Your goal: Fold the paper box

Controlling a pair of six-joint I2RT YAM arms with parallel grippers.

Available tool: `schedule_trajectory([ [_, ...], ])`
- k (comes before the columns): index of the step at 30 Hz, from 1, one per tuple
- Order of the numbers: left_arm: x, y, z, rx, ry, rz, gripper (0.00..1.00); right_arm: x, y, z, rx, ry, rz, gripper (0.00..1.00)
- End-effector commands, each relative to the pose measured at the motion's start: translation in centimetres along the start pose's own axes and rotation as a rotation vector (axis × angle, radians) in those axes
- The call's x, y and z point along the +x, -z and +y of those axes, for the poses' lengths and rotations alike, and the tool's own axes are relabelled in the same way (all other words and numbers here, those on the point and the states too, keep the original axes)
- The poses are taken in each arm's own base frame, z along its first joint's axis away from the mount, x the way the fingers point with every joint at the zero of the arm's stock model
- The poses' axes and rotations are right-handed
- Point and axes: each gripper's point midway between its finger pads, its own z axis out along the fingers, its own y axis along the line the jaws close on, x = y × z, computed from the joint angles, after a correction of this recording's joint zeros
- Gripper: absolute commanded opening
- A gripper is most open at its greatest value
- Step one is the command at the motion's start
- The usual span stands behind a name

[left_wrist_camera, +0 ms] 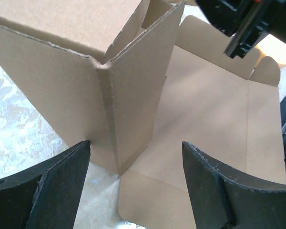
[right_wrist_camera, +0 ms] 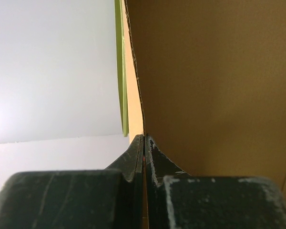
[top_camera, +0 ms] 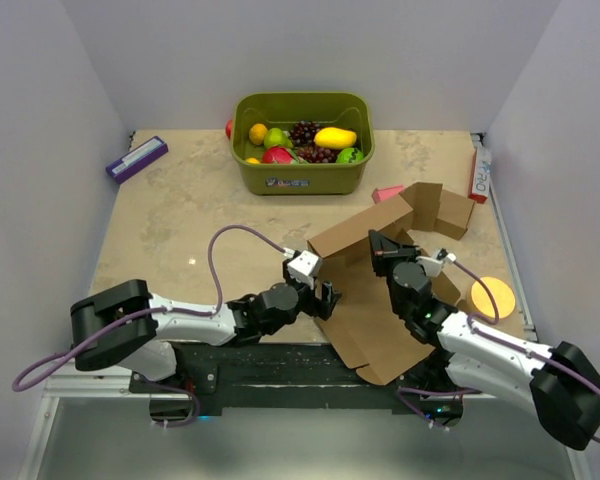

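Left gripper [left_wrist_camera: 136,183]: fingers spread wide, straddling upright folded corner of large brown corrugated-cardboard paper box [top_camera: 370,330], contact unclear. Right gripper [right_wrist_camera: 144,139]: fingers pinched on box's raised panel edge. Box at 5 o'clock on beige mottled tabletop [top_camera: 180,220]. Olive plastic fruit bin [top_camera: 330,178] at 12 o'clock. White walls.

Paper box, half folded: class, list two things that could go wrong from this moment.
1. The right jaws are shut on only a thin edge of the paper box; the panel may slip free or tear.
2. The left jaws stand open around the raised corner, not clamping it, so that wall might spring back.
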Motion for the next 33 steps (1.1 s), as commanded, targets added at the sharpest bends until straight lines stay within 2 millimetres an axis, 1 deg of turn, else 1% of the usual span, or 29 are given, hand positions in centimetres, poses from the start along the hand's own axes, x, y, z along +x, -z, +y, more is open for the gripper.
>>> schedule_trajectory([
  [1, -0.8, -0.4, 1.4, -0.133, 0.051, -0.022, 0.81, -1.0, 0.6, -6.2, 0.158, 0.17, -0.022, 0.0],
  [4, 0.3, 0.0, 2.6, -0.175, 0.046, -0.005, 0.8, -1.4, 0.9, -6.9, 0.168, 0.191, -0.02, 0.0],
  [5, 0.5, 0.1, 2.5, -0.171, 0.049, -0.011, 0.79, -1.5, 1.1, -6.9, 0.167, 0.192, -0.018, 0.0],
  [6, 1.1, 0.3, 2.8, -0.169, 0.044, -0.003, 0.78, -1.6, 1.2, -7.2, 0.171, 0.198, -0.018, 0.0],
  [7, 1.3, 0.4, 2.6, -0.161, 0.037, -0.004, 0.77, -1.7, 1.3, -7.5, 0.181, 0.207, -0.019, 0.0],
  [8, 1.2, 0.4, 2.3, -0.147, 0.04, -0.018, 0.76, -2.0, 1.5, -7.7, 0.18, 0.209, -0.021, 0.0],
  [10, 1.7, 0.6, 1.9, -0.124, 0.012, -0.016, 0.74, -2.3, 1.8, -8.1, 0.191, 0.222, -0.021, 0.0],
  [11, 1.5, 0.5, 1.5, -0.108, 0.013, -0.029, 0.72, -2.5, 2.0, -8.4, 0.196, 0.227, -0.028, 0.0],
  [12, 1.4, 0.5, 1.2, -0.1, 0.011, -0.031, 0.71, -2.7, 2.1, -8.0, 0.186, 0.218, -0.029, 0.0],
  [17, 1.2, 0.2, -0.6, -0.073, 0.009, -0.049, 0.65, -3.3, 2.6, -8.4, 0.195, 0.245, -0.037, 0.0],
  [23, 1.7, -0.4, -1.6, -0.091, 0.013, -0.054, 0.6, -3.4, 2.9, -9.0, 0.206, 0.253, -0.028, 0.0],
  [25, 2.6, -0.5, -1.3, -0.12, 0.013, -0.031, 0.59, -3.5, 3.0, -9.2, 0.21, 0.253, -0.027, 0.0],
  [29, 2.7, -1.1, -0.7, -0.201, 0.004, -0.03, 0.57, -3.4, 3.1, -9.1, 0.204, 0.24, -0.021, 0.0],
  [30, 2.4, -1.6, -1.0, -0.214, 0.003, -0.033, 0.57, -3.4, 3.1, -9.0, 0.204, 0.239, -0.018, 0.0],
  [31, 3.0, -1.6, -0.6, -0.243, -0.011, -0.01, 0.57, -3.4, 3.1, -8.8, 0.202, 0.235, -0.018, 0.0],
  [33, 3.3, -1.8, 0.4, -0.316, -0.023, -0.006, 0.56, -3.3, 3.2, -8.5, 0.196, 0.23, -0.015, 0.0],
])
